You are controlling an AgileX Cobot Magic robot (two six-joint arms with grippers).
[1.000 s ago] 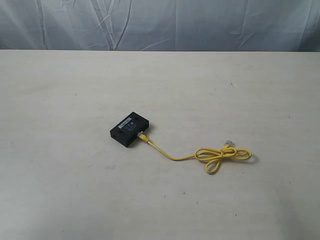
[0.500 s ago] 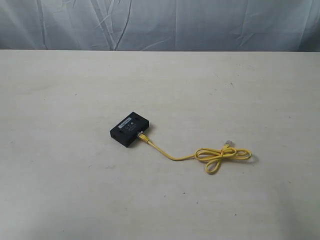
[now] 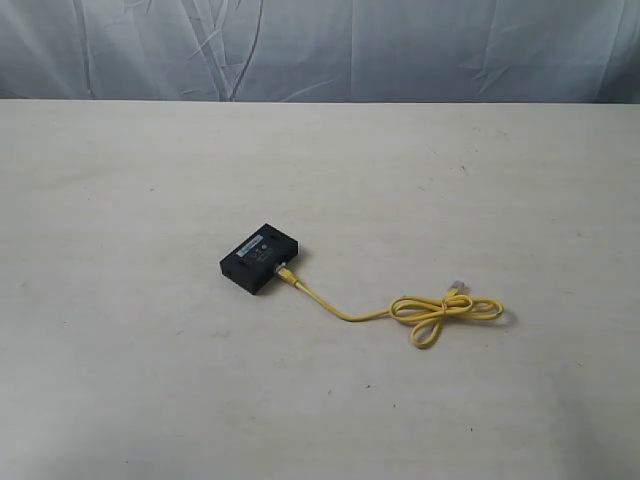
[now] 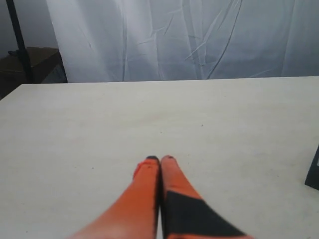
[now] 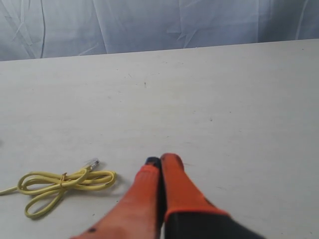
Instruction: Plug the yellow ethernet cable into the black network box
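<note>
Now, your left gripper (image 4: 160, 159) and right gripper (image 5: 160, 160) are both pinched together on nothing; the yellow ethernet cable (image 3: 440, 308) lies on the table (image 3: 150, 380), one plug meeting the side of the black network box (image 3: 261, 259)

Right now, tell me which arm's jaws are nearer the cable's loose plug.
Right. The right jaws, shut, are well above the table, with the loose plug and looped cable in view at the left. The left jaws, shut, have only the black box's edge in view, no cable.
</note>
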